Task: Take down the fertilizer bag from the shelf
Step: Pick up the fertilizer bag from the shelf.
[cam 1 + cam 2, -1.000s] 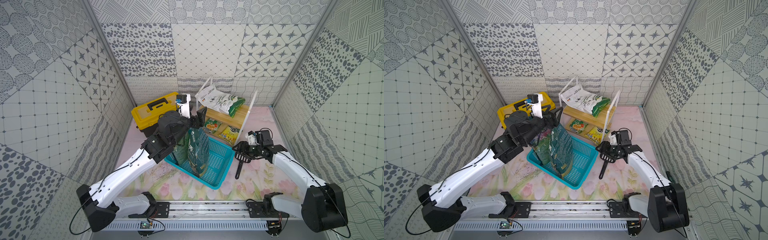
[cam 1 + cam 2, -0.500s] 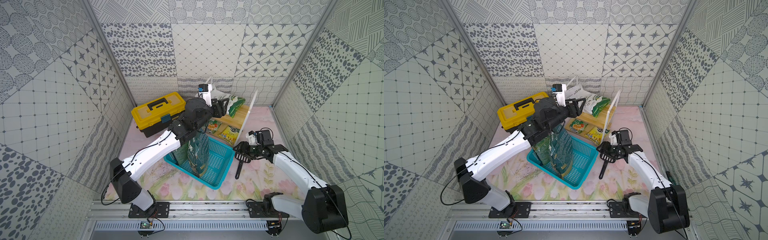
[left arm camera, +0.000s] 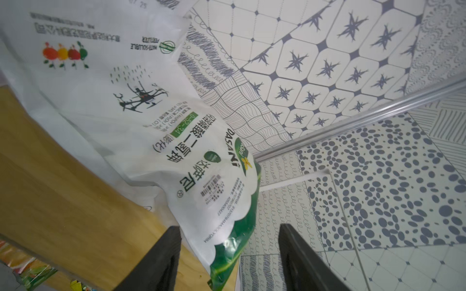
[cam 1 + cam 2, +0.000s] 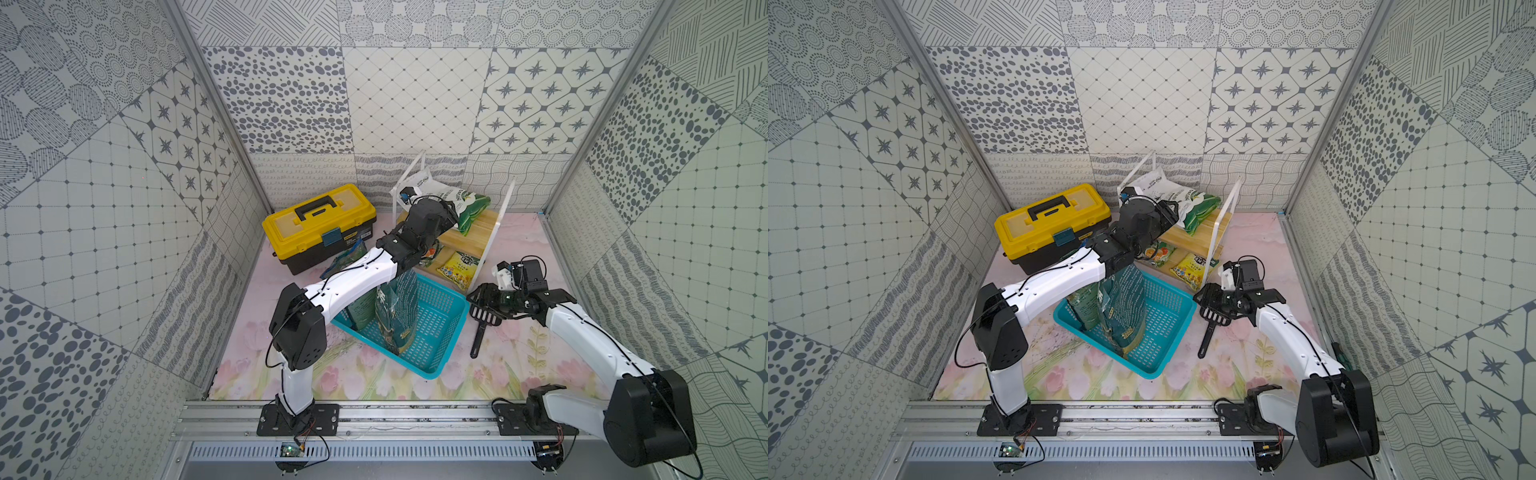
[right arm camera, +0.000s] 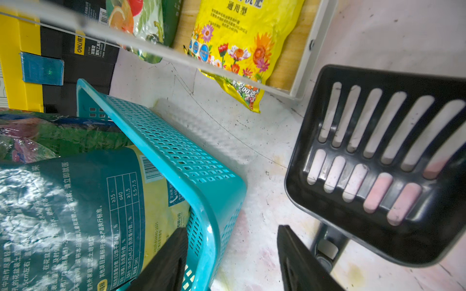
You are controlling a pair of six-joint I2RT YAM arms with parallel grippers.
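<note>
The fertilizer bag (image 4: 455,198) (image 4: 1188,198), white with a green end, lies on the top wooden board of the shelf (image 4: 482,226) (image 4: 1214,227). My left gripper (image 4: 449,209) (image 4: 1169,208) reaches onto that board. In the left wrist view the bag (image 3: 151,121) sags off the board (image 3: 63,191), and the left gripper (image 3: 229,230) is open, its jaws on either side of the bag's green end without pinching it. My right gripper (image 4: 478,297) (image 5: 232,233) hovers open and empty low over the floor, between the basket's corner and a black scoop.
A yellow-and-black toolbox (image 4: 320,224) stands left of the shelf. The teal basket (image 4: 436,332) holds dark green bags (image 4: 399,307). A black slotted scoop (image 4: 484,322) (image 5: 378,161) lies under my right wrist. A yellow flower packet (image 4: 459,264) sticks out of the lower shelf.
My left arm swung from above the basket down and across to the shelf's top board, and its jaws narrowed a little around the bag's end. The right arm stayed put.
</note>
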